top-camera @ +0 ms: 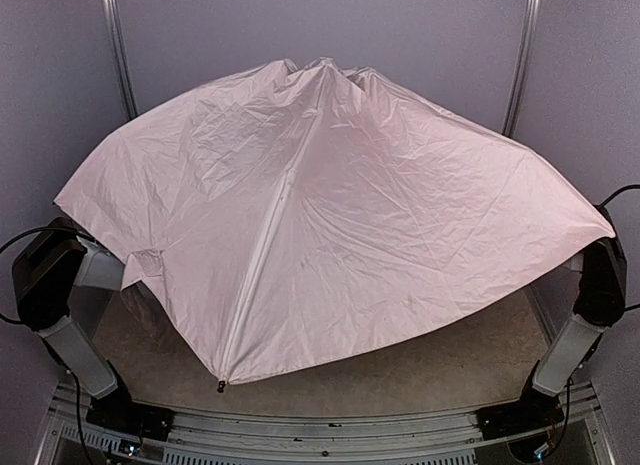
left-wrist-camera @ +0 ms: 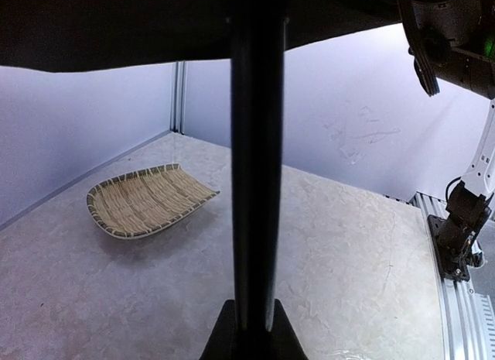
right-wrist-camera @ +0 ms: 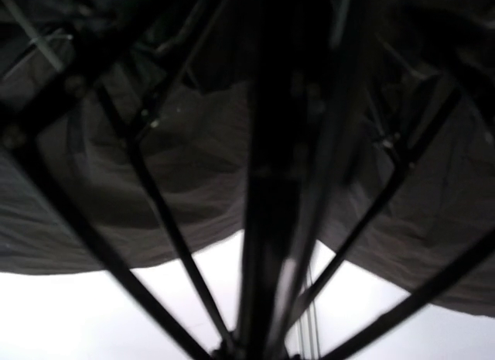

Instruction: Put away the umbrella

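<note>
The open umbrella (top-camera: 330,215) spreads its pale pink canopy over most of the table and hides both grippers in the top view. In the left wrist view my left gripper (left-wrist-camera: 251,333) is shut on the dark shaft (left-wrist-camera: 257,182), which rises straight up to the black lining. In the right wrist view the shaft (right-wrist-camera: 271,221) and thin dark ribs (right-wrist-camera: 155,197) fan out from my right gripper (right-wrist-camera: 255,352) against the black lining (right-wrist-camera: 178,159). That gripper seems shut at the hub, and its fingers hardly show. The handle is hidden.
A woven bamboo tray (left-wrist-camera: 147,201) lies on the pale tabletop (left-wrist-camera: 348,259) near the back wall. The right arm (left-wrist-camera: 456,35) reaches under the canopy, and its base (left-wrist-camera: 456,236) sits at the table edge. Both arms' elbows (top-camera: 50,275) (top-camera: 600,275) stick out beside the canopy.
</note>
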`<state>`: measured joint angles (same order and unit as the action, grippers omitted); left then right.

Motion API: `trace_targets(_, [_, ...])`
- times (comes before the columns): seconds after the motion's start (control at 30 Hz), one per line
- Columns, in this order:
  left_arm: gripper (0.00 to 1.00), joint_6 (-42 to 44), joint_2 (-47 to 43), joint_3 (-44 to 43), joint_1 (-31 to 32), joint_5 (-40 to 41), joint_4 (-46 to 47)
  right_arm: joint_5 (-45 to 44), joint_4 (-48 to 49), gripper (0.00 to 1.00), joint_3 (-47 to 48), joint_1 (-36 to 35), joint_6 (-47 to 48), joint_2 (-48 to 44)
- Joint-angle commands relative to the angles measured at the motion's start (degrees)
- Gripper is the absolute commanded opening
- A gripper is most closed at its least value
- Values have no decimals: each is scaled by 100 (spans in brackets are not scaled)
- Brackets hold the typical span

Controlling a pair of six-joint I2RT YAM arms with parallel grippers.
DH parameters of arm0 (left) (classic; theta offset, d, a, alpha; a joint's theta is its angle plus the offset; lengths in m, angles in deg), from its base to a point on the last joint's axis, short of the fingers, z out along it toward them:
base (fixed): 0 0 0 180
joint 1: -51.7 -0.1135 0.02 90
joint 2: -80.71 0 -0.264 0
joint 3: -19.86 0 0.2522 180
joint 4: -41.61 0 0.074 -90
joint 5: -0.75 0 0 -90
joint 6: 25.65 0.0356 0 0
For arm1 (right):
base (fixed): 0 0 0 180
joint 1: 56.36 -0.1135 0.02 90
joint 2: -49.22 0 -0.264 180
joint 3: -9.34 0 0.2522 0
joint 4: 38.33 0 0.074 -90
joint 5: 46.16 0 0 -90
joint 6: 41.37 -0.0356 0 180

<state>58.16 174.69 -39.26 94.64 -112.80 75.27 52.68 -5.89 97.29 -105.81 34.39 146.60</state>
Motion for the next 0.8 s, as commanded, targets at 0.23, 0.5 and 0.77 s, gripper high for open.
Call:
trace_targets(0.23, [0,-292,-530,-950,-49,454,2508,247,-1769,13,-587,-176,54,614])
trace_targets(0.5, [0,-333,-528,-971,-72,486,2545,240,-1830,13,-607,-179,84,667])
trace_targets(0.77, [0,-364,-543,-1017,-163,535,2522,246,-1833,13,-760,-179,-105,738])
